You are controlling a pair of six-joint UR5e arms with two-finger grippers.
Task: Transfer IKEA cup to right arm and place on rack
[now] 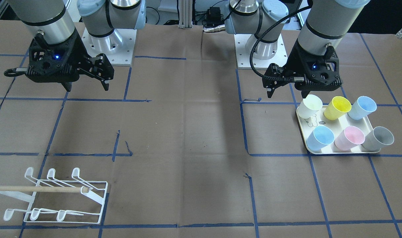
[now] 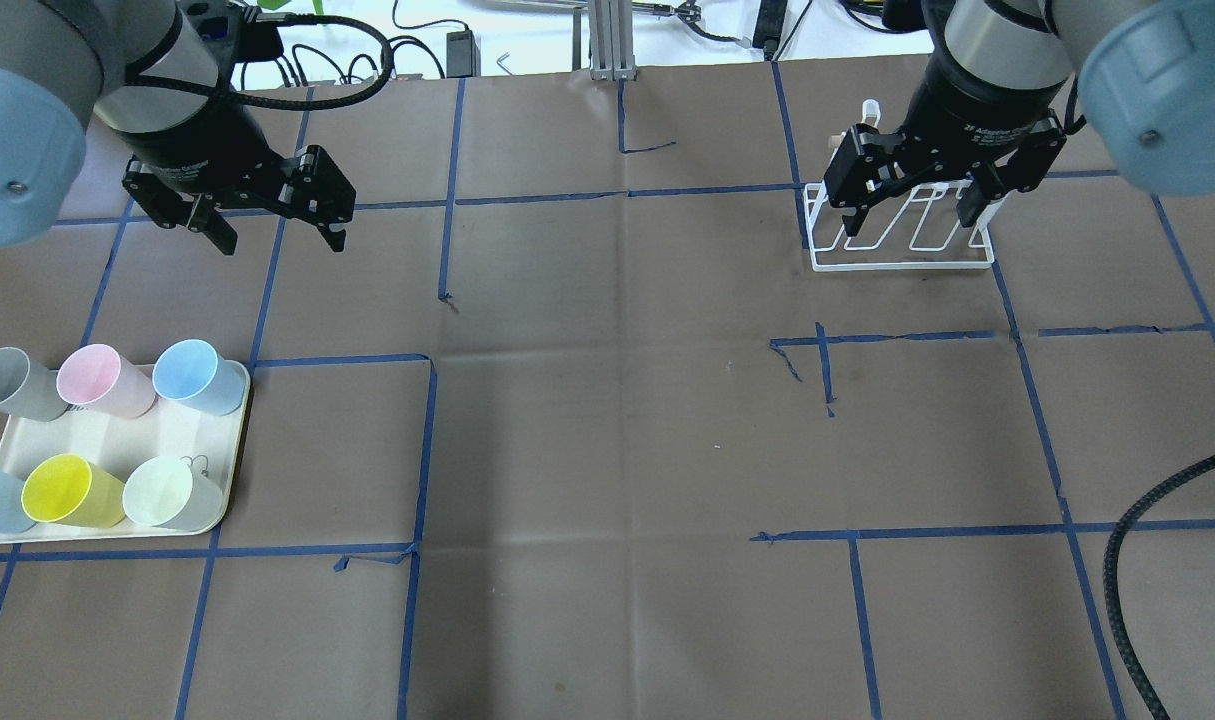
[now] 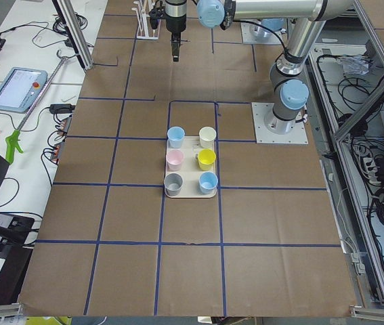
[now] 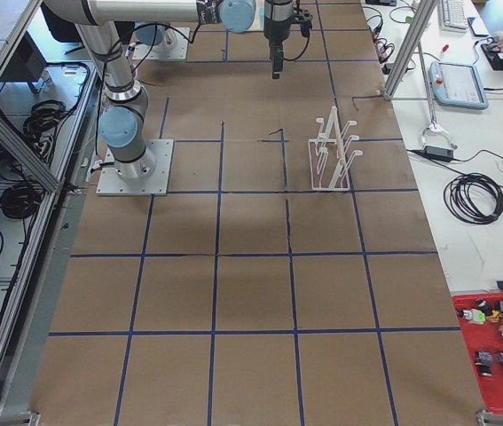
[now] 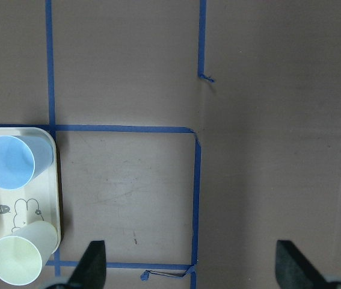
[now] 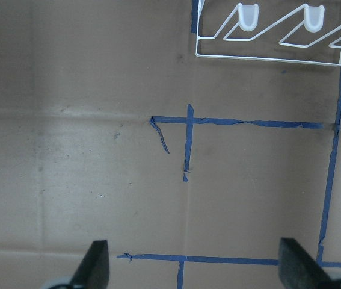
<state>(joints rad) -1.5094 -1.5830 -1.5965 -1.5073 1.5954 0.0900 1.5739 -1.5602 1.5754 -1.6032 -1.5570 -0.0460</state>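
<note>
Several IKEA cups stand on a cream tray [image 2: 117, 432]: white [image 1: 310, 105], yellow [image 1: 337, 107], two blue [image 1: 321, 138], pink [image 1: 350, 137] and grey [image 1: 379, 137]. My left gripper [image 2: 279, 235] is open and empty, high above the table just beyond the tray. Its wrist view shows the white cup [image 5: 20, 260] and a blue cup [image 5: 11, 161] to the left of its fingertips. The white wire rack [image 1: 55, 195] with its wooden dowel stands empty at the other end of the table. My right gripper [image 2: 907, 222] is open and empty, hovering above and beside the rack [image 6: 272, 36].
Brown paper with a blue tape grid covers the table. The two arm bases [image 1: 108, 43] [image 1: 260, 49] stand at the robot's edge. A braided black hose [image 2: 1167, 560] hangs in at the overhead view's lower right. A red parts bin [image 4: 499, 351] sits off the table.
</note>
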